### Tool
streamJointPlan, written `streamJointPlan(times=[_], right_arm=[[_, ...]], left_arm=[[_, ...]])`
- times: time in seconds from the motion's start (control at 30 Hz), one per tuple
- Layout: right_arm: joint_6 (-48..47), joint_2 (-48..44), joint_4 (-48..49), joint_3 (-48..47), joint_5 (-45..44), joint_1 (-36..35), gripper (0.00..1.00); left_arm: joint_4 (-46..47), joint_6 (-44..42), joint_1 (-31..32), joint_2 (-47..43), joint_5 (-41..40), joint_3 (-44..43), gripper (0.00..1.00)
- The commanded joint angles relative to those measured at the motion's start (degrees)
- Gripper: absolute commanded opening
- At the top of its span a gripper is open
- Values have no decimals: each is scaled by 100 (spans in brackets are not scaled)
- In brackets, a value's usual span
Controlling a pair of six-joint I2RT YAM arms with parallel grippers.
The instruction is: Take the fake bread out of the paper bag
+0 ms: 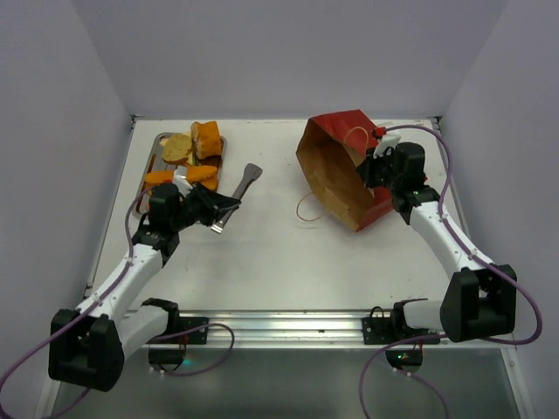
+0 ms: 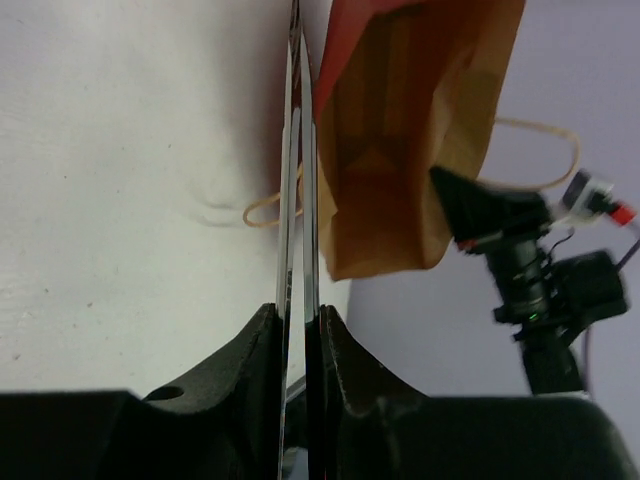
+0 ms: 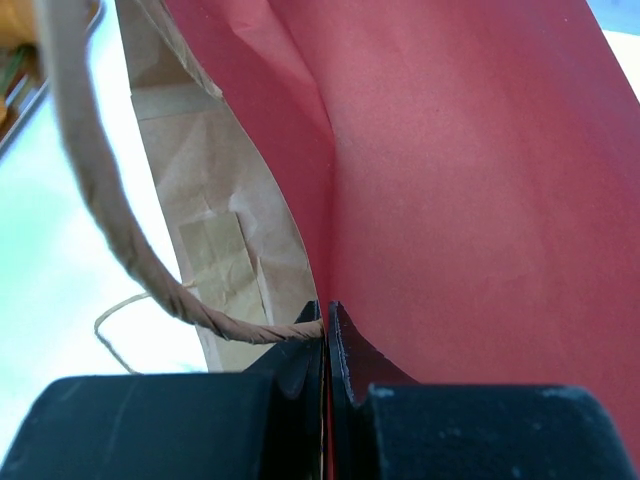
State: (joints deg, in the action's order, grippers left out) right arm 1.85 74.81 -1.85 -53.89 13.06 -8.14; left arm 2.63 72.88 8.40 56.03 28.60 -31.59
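Observation:
The paper bag, red outside and brown inside, lies tilted with its mouth toward the table's middle. My right gripper is shut on the bag's red wall beside a string handle; in the right wrist view my right gripper pinches the paper edge. My left gripper is shut on steel tongs, whose thin arms run between the fingers toward the bag. Several pieces of fake bread lie in the tray. No bread shows inside the bag.
The shallow steel tray sits at the back left, just beyond my left gripper. A loose string handle trails on the white table in front of the bag's mouth. Grey walls close in the table's sides and back.

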Motion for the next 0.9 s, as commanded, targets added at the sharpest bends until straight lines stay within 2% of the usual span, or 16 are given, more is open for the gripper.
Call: streamJointPlan(times=[0.0, 0.03, 0.1, 0.13, 0.23, 0.3, 0.47, 0.67, 0.8, 0.87], right_arm=[[-588, -212, -95, -113, 662, 76, 0], [-728, -238, -157, -131, 759, 93, 0], [-773, -256, -228, -148, 917, 163, 0], [-791, -256, -254, -157, 961, 207, 0], [-791, -256, -272, -157, 1049, 339, 0], [-765, -238, -272, -157, 1093, 445, 0], [-747, -203, -255, -139, 1172, 603, 1], [-747, -186, -281, -139, 1401, 700, 1], [-765, -212, -299, -139, 1533, 753, 1], [-756, -203, -307, -157, 1542, 770, 1]], left_arm=[[572, -1449, 747, 495, 147, -496, 7], [467, -2035, 890, 679, -185, -566, 6], [89, -2583, 1223, 777, -652, -707, 4], [19, -3065, 1338, 795, -1219, -716, 3], [-79, -3725, 1620, 778, -2091, -603, 2], [43, -4122, 1769, 769, -2402, -445, 2], [1019, -4695, 2217, 900, -3254, 21, 1], [1248, -5029, 2446, 2174, -4063, -215, 3], [1424, -5117, 2561, 2727, -4362, -268, 13], [1371, -5117, 2570, 2852, -4407, -330, 23]])
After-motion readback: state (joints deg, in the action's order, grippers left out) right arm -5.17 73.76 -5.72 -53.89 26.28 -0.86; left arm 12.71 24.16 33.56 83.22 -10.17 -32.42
